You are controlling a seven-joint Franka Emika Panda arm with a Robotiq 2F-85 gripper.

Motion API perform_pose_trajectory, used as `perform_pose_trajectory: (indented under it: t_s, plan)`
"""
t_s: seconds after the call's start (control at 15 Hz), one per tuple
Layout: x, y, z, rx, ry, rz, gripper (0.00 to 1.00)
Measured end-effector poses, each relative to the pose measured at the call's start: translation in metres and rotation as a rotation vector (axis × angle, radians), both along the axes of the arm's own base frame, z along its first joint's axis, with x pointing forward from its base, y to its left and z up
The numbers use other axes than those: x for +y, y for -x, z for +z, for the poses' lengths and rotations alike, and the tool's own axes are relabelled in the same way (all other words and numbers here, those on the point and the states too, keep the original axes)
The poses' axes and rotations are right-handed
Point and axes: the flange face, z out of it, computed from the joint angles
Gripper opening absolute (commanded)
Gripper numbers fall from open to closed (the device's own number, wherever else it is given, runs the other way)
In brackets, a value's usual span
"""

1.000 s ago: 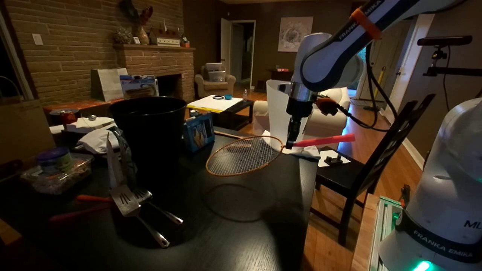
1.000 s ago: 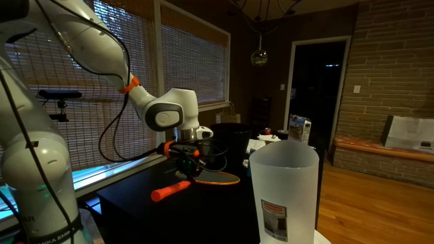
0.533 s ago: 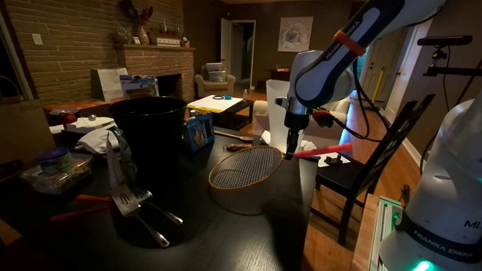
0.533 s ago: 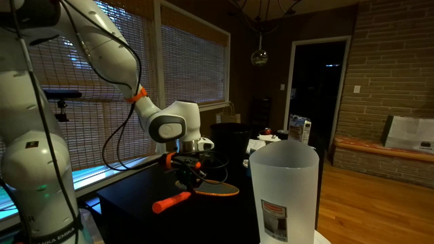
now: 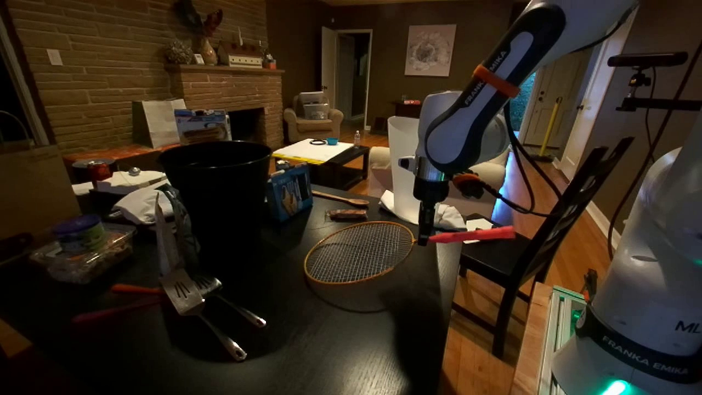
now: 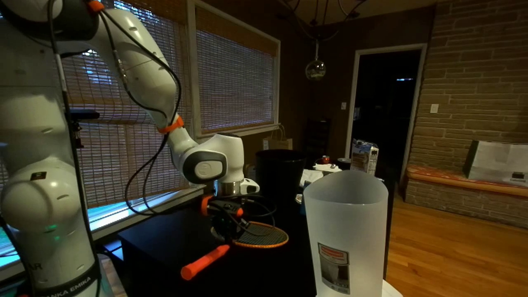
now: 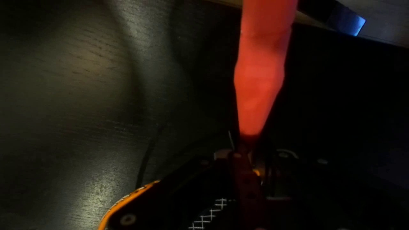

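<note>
An orange-rimmed racket (image 5: 359, 252) hangs in the gripper (image 5: 423, 240), whose fingers are pressed together around its thin shaft — the stringed head on one side, the pinkish-red handle (image 5: 476, 235) sticking out on the other. The racket is nearly level, low over a black table (image 5: 351, 351); whether its rim touches the surface is hard to tell from here.

Compared with a second ago, the arm (image 5: 466, 129) and racket have come down. A brown packet (image 5: 346, 214), then overlapped by the strings, now shows uncovered just beyond the head, with a wooden spoon (image 5: 343, 198) behind it.

A tall frosted white bin (image 6: 346, 235) fills the foreground of an exterior view and hides part of the table — elsewhere it appears behind the gripper. A large black bin (image 5: 219, 203) and a blue box (image 5: 289, 192) stand farther along the table; slotted metal spatulas (image 5: 184, 294) lie well apart from the racket.
</note>
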Motion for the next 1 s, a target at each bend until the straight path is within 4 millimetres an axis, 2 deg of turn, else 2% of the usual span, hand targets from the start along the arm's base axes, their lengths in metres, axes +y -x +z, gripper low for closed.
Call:
perform_pose_trajectory:
  t_s: [1.0]
  plan:
    - [0.017, 0.005, -0.051, 0.08, 0.012, -0.101, 0.03]
